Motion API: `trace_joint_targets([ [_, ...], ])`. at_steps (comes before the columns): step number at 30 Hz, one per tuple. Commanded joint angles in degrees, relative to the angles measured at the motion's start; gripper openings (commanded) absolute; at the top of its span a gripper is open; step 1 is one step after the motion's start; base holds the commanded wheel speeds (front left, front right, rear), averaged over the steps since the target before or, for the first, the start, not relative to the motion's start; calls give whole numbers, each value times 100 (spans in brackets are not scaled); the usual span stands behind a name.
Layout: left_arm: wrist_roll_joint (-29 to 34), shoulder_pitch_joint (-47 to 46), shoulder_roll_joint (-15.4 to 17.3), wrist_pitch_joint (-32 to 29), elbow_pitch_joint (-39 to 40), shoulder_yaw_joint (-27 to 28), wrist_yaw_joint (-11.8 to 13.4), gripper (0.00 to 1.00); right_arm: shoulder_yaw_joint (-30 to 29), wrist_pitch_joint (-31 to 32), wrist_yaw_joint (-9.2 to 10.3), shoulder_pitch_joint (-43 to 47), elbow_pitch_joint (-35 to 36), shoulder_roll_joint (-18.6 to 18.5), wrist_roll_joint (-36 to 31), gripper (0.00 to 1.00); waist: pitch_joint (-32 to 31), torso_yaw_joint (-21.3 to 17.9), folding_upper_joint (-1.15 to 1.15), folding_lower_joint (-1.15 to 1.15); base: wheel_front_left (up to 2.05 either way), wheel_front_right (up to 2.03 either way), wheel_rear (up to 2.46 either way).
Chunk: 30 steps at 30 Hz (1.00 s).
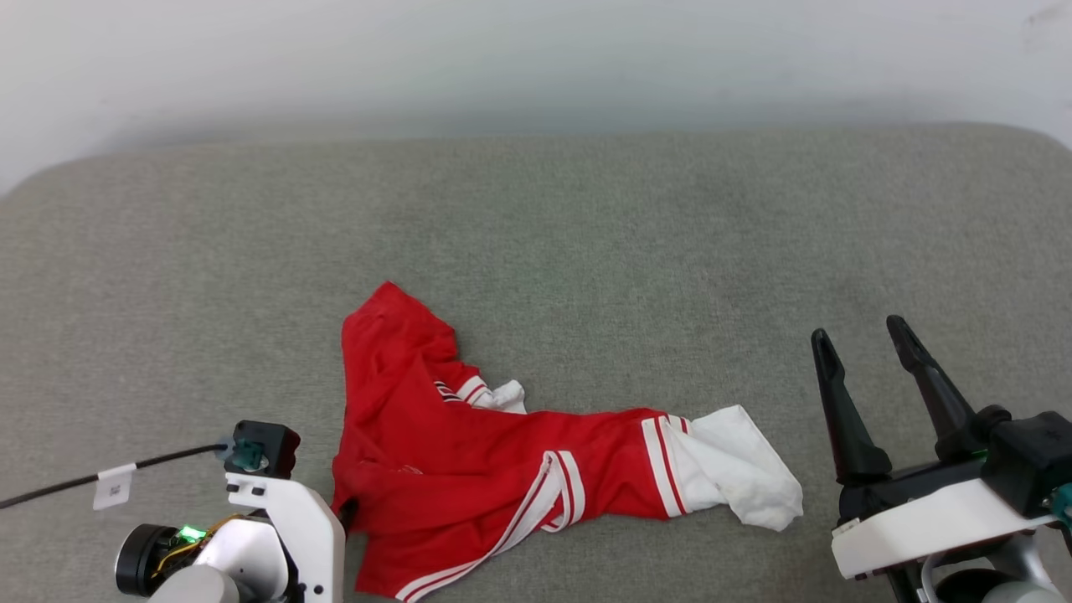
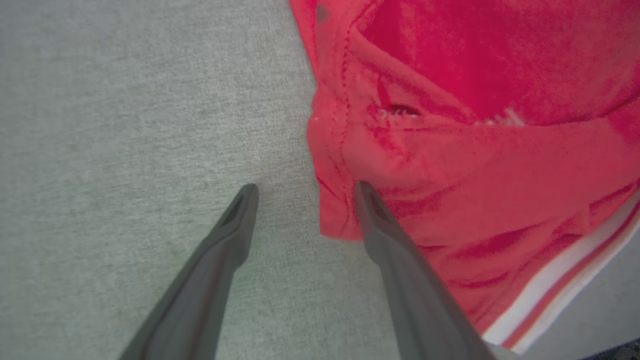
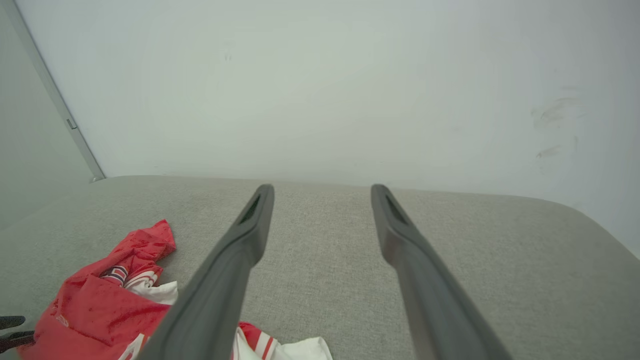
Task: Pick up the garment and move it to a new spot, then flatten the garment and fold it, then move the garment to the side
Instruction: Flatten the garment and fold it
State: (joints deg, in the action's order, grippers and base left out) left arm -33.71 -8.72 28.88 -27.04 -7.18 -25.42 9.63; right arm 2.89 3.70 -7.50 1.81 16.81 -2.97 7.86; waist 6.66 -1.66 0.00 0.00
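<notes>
The garment point(image 1: 469, 469) is showing as soft, matt jersey cloth, creasing freely, with stitching standing out along its hem. The pad point(image 1: 586, 234) beneath is looking like grey woven fabric, matt and finely grainy. The left gripper point(image 2: 303, 187) and right gripper point(image 3: 322, 187) are presenting smooth, matt dark fingers, plastic by the look. The arm shells point(image 1: 921, 519) are gleaming as glossy white plastic. The wall point(image 1: 536, 59) is appearing smooth, matt and faintly scuffed.
</notes>
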Motion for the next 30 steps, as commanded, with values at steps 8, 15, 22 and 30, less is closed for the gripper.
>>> trace_joint_targets([
  [8, -389, -163, -7, -975, -708, -322, -377, 44, -50, -139, 2, -213, -117, 16, 84, 100, 410, -220, 0, 0, 0, 0, 0],
  [15, -256, -389, 26, -689, -545, -291, -430, 0, -160, -166, 2, -249, -185, 17, 136, 100, 343, -198, 0, 0, 0, 0, 0],
  [22, 391, -1024, 51, 303, 92, -114, -186, 0, -224, -122, 2, -272, -145, 16, 137, 100, 218, -156, 0, 0, 0, 0, 0],
  [30, 848, -2059, -675, 905, 442, -514, -263, 0, -329, -108, 2, -313, -42, 16, 190, 100, 363, -342, 0, 0, 0, 0, 0],
])
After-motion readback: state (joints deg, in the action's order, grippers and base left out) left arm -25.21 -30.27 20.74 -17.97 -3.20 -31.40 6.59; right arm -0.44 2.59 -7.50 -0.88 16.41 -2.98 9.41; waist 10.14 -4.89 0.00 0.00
